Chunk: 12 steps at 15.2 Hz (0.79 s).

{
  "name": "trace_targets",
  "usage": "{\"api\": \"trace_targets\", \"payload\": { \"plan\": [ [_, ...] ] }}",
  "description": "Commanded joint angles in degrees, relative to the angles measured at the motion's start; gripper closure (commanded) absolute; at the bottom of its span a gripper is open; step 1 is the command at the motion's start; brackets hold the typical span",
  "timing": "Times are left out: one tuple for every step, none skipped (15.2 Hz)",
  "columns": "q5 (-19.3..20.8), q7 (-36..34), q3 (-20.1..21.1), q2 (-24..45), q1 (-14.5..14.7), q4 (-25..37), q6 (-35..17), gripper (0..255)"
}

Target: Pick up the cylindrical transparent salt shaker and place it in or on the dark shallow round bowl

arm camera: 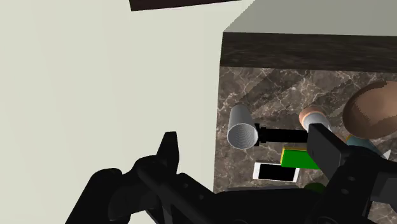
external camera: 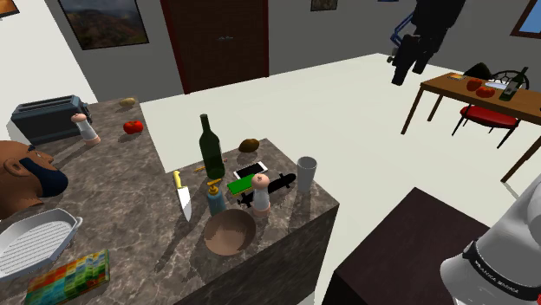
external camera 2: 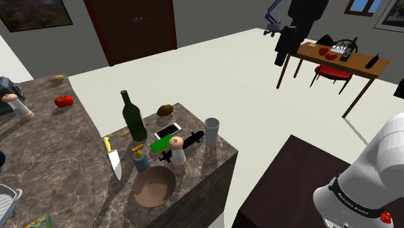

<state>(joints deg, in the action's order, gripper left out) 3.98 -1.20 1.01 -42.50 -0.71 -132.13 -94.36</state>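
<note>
A small shaker [external camera: 260, 192] with a pink top and pale body stands upright near the counter's front corner, also seen as shaker [external camera 2: 177, 154] and shaker [arm camera: 312, 117]. A brown shallow round bowl [external camera: 230, 231] sits just in front of it at the counter's edge; bowl [external camera 2: 154, 186], bowl [arm camera: 372, 108]. My black gripper [external camera: 403, 68] hangs high in the air over the pale floor, well away from the counter; gripper [external camera 2: 283, 50]. In the wrist view the gripper [arm camera: 243, 135] has its fingers [arm camera: 169, 150] standing apart with nothing between them.
A grey open cup [external camera: 306, 170], green bottle [external camera: 208, 147], knife [external camera: 183, 202], blue bottle [external camera: 214, 198], phone [external camera: 250, 171] and black object [external camera: 279, 184] crowd the shaker. A similar shaker [external camera: 84, 127] stands by the toaster [external camera: 48, 119]. A wooden table [external camera: 472, 94] stands beyond.
</note>
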Motion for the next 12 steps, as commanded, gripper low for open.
{"api": "trace_targets", "payload": {
  "plan": [
    [0.0, 0.0, 0.0, 0.0, 0.0, 0.0, 0.0, 0],
    [-0.3, -0.7, 0.7, 1.3, 0.2, -0.4, -1.4, 0],
    [-0.5, -1.5, 1.3, 2.6, 0.4, -0.7, -2.7, 0],
    [-0.8, -2.2, 2.0, 4.0, 0.7, -1.0, -4.1, 0],
    [-1.0, -3.0, 2.6, 5.5, 0.9, -1.1, -5.4, 0],
    [-1.1, -3.7, 3.3, 7.0, 1.1, -1.2, -6.8, 0],
    [-1.3, -4.4, 3.9, 8.6, 1.3, -1.3, -8.1, 0],
    [-1.4, -5.2, 4.6, 10.2, 1.5, -1.3, -9.4, 0],
    [-1.5, -5.9, 5.2, 11.9, 1.6, -1.2, -10.7, 0],
    [-1.5, -6.7, 5.8, 13.6, 1.8, -1.0, -11.9, 0],
    [-1.5, -7.4, 6.5, 15.4, 1.9, -0.7, -13.2, 0],
    [-1.5, -8.2, 7.1, 17.2, 2.1, -0.4, -14.4, 0]
  ]
}}
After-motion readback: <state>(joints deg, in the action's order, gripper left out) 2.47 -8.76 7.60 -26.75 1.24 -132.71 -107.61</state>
